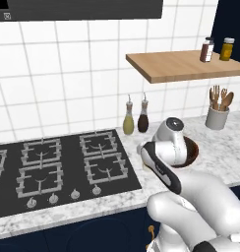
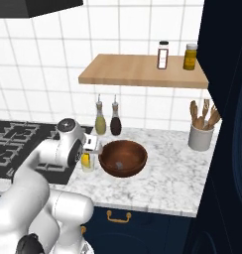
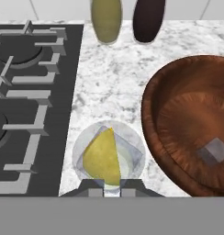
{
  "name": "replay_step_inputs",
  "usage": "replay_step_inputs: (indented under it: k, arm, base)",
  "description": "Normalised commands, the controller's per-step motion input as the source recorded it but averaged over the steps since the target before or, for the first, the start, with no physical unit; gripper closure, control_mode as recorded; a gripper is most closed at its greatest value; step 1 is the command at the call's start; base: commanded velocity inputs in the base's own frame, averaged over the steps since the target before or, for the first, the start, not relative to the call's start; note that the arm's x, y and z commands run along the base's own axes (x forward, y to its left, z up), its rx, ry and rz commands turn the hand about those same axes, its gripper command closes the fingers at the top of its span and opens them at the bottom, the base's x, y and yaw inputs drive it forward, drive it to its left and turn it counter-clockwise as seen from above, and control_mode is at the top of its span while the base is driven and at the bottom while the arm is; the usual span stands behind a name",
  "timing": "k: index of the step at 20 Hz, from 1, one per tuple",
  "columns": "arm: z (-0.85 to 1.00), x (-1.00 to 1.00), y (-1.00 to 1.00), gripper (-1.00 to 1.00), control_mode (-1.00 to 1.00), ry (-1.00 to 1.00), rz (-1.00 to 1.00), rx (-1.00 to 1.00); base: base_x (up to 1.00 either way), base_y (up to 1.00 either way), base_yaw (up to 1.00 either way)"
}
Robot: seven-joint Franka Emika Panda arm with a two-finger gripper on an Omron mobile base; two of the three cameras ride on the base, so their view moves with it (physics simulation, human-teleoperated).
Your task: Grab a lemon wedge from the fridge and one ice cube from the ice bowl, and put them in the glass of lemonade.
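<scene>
In the hand view I look straight down into the glass of lemonade (image 3: 108, 158), which stands on the marble between the hob and the brown ice bowl (image 3: 178, 92). The yellow lemon wedge (image 3: 103, 158) sits inside the glass, below my fingertips. My gripper (image 3: 111, 187) is not shut on it. A pale clear square shows inside the glass beside the wedge. One ice cube (image 3: 215, 151) lies in the bowl. From the right base view the gripper (image 2: 91, 147) hovers just above the glass (image 2: 87, 161), left of the bowl (image 2: 122, 158). The fridge is at the right edge of that view.
The black gas hob (image 1: 63, 162) lies left of the glass. An oil bottle (image 2: 100, 123) and a dark bottle (image 2: 115, 124) stand at the wall behind. A utensil crock (image 2: 200, 135) sits at the right; a wooden shelf (image 2: 138, 69) with two jars hangs overhead.
</scene>
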Motion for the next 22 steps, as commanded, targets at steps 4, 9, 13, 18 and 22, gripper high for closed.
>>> replay_step_inputs:
  k: [4,9,13,18,22]
  arm:
    - [-0.02,0.00,-0.07,-1.00,-1.00,0.01,0.00,0.00]
    - [0.01,0.11,-0.13,-1.00,-1.00,0.00,0.00,0.00]
    - [-0.01,0.07,-0.10,-1.00,-1.00,0.01,0.00,0.00]
    - [-0.06,0.04,-0.08,-1.00,-1.00,0.04,0.00,0.00]
    - [0.00,0.00,-0.10,-1.00,-1.00,0.03,0.00,0.00]
  base:
    - [0.00,0.00,0.00]
    - [0.00,0.00,0.00]
    - [0.00,0.00,0.00]
    - [0.00,0.00,0.00]
    - [0.00,0.00,0.00]
